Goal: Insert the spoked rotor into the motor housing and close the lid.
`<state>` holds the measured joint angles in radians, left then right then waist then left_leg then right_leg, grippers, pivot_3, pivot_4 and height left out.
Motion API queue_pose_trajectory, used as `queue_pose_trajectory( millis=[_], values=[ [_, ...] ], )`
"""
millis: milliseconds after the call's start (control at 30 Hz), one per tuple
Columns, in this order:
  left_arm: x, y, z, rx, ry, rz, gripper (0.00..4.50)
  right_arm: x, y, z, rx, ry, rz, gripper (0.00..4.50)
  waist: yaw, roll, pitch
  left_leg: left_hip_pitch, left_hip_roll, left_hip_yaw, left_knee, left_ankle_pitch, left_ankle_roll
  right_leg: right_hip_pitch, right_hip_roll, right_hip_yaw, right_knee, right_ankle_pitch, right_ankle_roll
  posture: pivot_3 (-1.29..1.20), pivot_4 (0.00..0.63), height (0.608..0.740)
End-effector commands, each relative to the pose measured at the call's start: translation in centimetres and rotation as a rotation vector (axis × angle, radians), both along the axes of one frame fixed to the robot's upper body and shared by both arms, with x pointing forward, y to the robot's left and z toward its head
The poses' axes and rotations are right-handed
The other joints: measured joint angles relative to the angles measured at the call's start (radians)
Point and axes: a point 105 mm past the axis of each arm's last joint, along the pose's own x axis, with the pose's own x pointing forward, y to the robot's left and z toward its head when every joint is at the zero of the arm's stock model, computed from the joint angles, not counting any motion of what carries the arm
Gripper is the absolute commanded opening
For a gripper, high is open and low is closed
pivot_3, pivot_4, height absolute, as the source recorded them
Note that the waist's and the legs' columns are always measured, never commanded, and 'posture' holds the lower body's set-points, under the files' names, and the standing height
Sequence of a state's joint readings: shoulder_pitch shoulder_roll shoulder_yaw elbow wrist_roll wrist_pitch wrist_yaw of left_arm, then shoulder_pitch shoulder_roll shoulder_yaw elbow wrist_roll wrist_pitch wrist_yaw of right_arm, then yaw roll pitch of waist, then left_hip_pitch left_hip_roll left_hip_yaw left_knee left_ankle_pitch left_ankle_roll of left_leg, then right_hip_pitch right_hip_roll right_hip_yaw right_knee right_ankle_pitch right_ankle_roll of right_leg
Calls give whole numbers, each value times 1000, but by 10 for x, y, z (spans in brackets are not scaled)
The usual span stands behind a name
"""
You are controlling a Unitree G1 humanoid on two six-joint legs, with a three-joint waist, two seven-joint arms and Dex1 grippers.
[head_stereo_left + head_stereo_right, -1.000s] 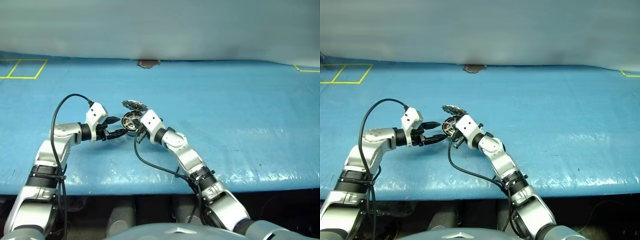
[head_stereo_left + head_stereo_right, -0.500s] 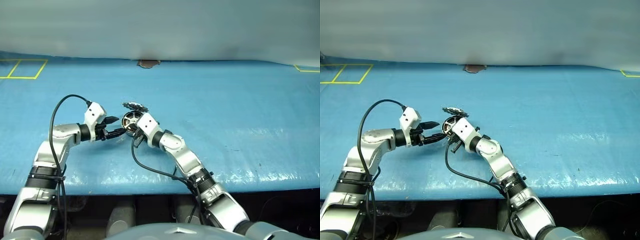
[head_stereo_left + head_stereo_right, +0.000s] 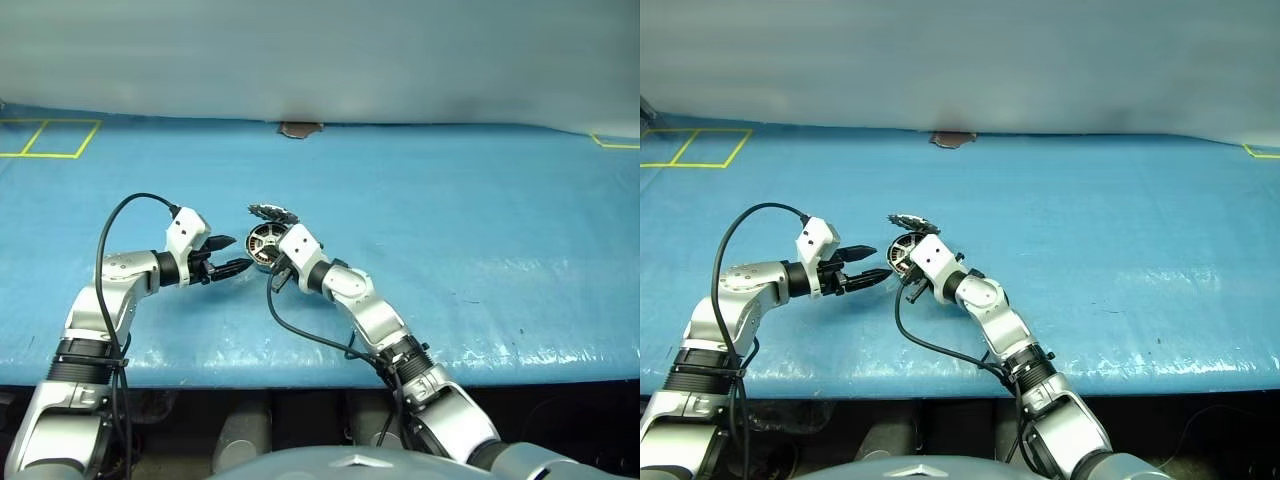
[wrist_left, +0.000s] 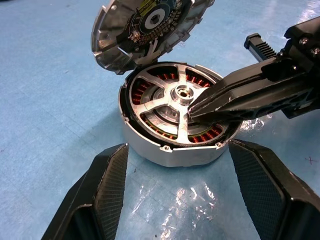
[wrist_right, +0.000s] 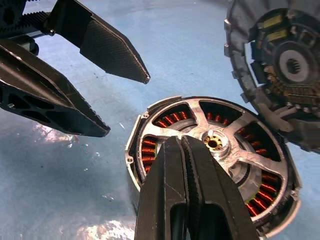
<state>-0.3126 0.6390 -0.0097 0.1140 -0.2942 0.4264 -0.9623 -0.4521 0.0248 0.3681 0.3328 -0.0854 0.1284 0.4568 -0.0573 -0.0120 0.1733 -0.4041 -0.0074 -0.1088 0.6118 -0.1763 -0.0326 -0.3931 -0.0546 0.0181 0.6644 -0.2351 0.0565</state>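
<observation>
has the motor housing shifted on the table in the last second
No. The motor housing sits at the same spot below the brown patch at the table's far edge.

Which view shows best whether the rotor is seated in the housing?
The left wrist view: the rotor lies inside the housing, spokes and rim visible, though the shut right gripper covers part. The right wrist view shows it nearer, with more hidden by that gripper. The eye views show it too small to judge.

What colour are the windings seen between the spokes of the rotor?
Copper-red, almost orange. The windings inside the motor housing show best in the right wrist view.
</observation>
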Motion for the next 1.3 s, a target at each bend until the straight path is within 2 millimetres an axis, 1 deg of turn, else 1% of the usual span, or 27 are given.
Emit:
queue_pose_trajectory(
  millis=[33,100,167,300,433,533,633,767,900,967,1133,1300],
  values=[
    [3,3,10,5,-41,2,3489,3,1,20,23,-61,-5,88,-2,0,0,-2,0,0,0,0,0,-1,0,0,0,0,1,0,150,740],
    [3,3,11,-3,-42,1,3489,3,1,24,25,-69,-1,88,-2,0,0,-6,0,-1,0,0,0,-5,1,0,1,3,5,0,150,740],
    [3,4,13,-9,-37,-4,3489,6,0,24,30,-67,-13,88,-2,0,0,-7,0,-1,0,0,0,-7,1,-1,0,3,5,0,150,740],
    [2,10,8,71,-45,-20,3489,10,-3,25,24,-74,-29,88,-3,0,0,-8,0,-1,0,0,0,-7,1,-1,0,3,5,0,150,740],
    [4,13,10,55,-53,2,3489,8,2,40,52,-114,0,88,-2,0,0,-8,0,-1,0,0,0,-6,1,-1,0,2,2,0,150,740],
    [3,13,8,44,-45,1,3489,8,5,51,76,-133,6,88,-3,0,0,-8,0,-1,0,0,0,-7,1,-1,0,2,4,0,150,740],
    [3,13,8,39,-43,3,3489,12,5,54,78,-137,4,88,-3,0,1,-8,0,-1,-2,0,0,-7,1,-1,-1,3,4,0,150,740],
    [4,13,9,39,-53,7,3489,22,0,35,68,-63,-33,88,-5,0,0,-8,0,-1,-2,0,0,-7,1,-1,-1,3,4,0,150,740],
    [3,13,9,42,-56,9,3489,28,-5,17,43,-18,-62,88,-5,0,1,-8,0,-1,-2,0,0,-7,1,-1,-1,3,4,0,150,740],
    [3,13,9,43,-58,13,3489,28,-5,13,38,-6,-63,88,-5,0,1,-7,0,-1,-2,0,0,-7,1,-1,-1,3,4,0,150,740],
    [3,16,9,46,-64,29,3489,25,-4,9,49,9,-62,88,-7,0,1,-7,0,-1,-2,0,0,-7,1,-1,-1,3,4,0,150,740],
    [4,16,9,39,-65,37,3489,21,-3,-10,29,65,-74,88,-9,0,1,-7,0,-1,-2,0,0,-7,1,-1,-1,3,4,0,150,740]
  ],
)
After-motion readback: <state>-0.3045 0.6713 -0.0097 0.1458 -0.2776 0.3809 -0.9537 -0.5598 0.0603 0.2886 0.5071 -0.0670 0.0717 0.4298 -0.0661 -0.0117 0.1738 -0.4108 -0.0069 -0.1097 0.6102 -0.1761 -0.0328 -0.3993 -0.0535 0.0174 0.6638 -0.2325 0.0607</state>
